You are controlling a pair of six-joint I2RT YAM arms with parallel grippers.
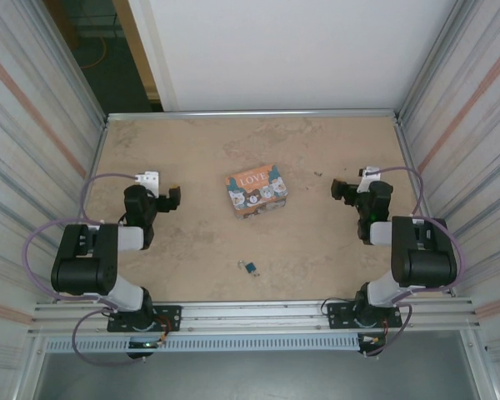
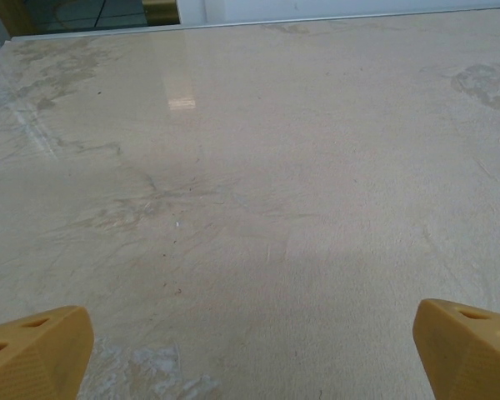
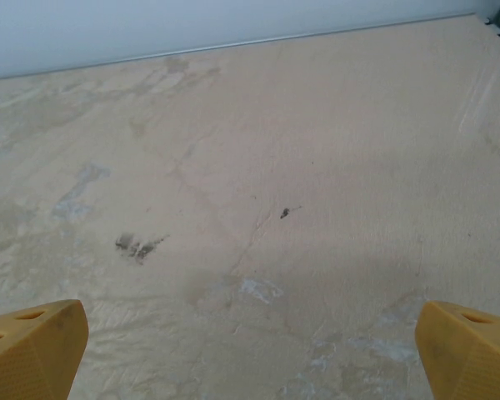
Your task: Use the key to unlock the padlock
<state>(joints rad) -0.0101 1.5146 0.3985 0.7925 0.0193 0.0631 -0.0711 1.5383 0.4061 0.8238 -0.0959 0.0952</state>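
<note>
Looking first at the tiny blue-teal and dark metal padlock (image 1: 249,267), we find it lying on the beige stone-patterned table (image 1: 192,150), toward the near edge and roughly midway between our two arm bases. It is too small for us to tell whether a key lies with it. Beyond it, well apart and nearer the middle of the table, rests the orange-and-teal printed "LOVE" box (image 1: 256,191). Our left gripper (image 1: 173,198) hangs left of the box, touching nothing, its yellow fingers (image 2: 33,354) spread wide over bare tabletop. Our right gripper (image 1: 340,188) hangs right of the box, likewise released, its yellow fingers (image 3: 29,350) far apart and grasping nothing.
</note>
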